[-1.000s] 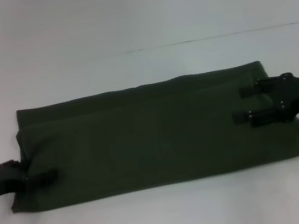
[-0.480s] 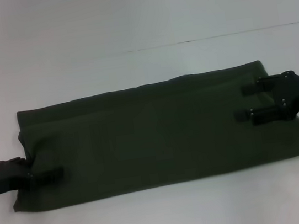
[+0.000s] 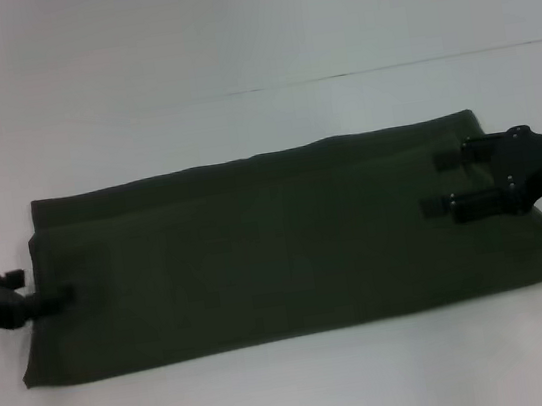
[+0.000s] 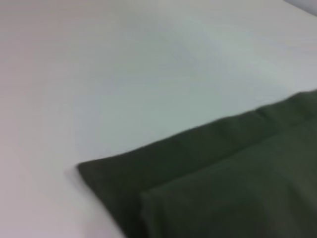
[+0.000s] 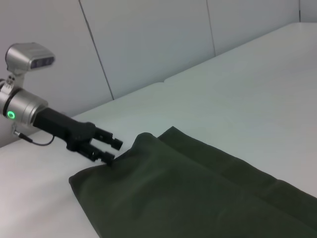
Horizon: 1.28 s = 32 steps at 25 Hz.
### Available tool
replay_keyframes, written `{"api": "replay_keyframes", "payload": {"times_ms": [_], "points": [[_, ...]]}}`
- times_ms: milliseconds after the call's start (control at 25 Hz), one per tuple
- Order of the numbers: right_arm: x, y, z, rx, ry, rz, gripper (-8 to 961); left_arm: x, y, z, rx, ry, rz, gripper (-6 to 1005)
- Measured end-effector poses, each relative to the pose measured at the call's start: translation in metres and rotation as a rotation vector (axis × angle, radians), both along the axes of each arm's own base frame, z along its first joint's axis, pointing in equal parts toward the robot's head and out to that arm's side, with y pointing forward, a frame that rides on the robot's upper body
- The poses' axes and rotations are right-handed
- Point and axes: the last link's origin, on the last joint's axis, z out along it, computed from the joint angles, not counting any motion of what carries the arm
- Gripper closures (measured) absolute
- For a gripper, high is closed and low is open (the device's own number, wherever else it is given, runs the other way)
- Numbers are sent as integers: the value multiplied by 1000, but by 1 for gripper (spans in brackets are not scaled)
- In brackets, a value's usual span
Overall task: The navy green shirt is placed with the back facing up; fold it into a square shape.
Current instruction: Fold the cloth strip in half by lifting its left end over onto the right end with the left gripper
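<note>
The jaws of the right gripper [image 3: 442, 182] are standing apart, its two black fingers lying flat over the right end of the navy green shirt [image 3: 277, 247], one finger nearer the far edge and one nearer the middle. The jaws of the left gripper [image 3: 50, 298] are harder to read: in the head view only one finger [image 3: 54, 295] is showing against the cloth at the left end. In the right wrist view the left gripper [image 5: 110, 149] is showing two prongs, one above the cloth and one at its edge, with the shirt [image 5: 198, 193] lifting into a small peak right beside them; whether they are actually pinching the fabric I cannot tell.

One shirt is lying on the white counter [image 3: 249, 44], folded into a long horizontal band stretching from one gripper to the other. Its near edge is lying flat and its left end is showing layered folds. In the left wrist view one corner of the shirt [image 4: 213, 183] is resting on the counter [image 4: 124, 74], with two stacked layers visible, the upper one set slightly back from the lower. Two arms are in view, one at each end of the band.
</note>
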Motion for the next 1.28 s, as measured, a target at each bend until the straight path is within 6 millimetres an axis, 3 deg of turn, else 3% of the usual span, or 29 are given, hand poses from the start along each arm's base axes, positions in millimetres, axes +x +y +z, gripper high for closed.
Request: {"api": "replay_keyframes", "payload": {"times_ms": [400, 800, 1280], "points": [[-2, 0, 0, -13, 8, -2, 83, 0, 13, 19, -14, -64, 231, 152], [-13, -3, 0, -68, 37, 22, 82, 32, 38, 41, -147, -74, 389, 152], [-18, 1, 0, -78, 32, 27, 83, 51, 61, 28, -230, 85, 476, 155]]}}
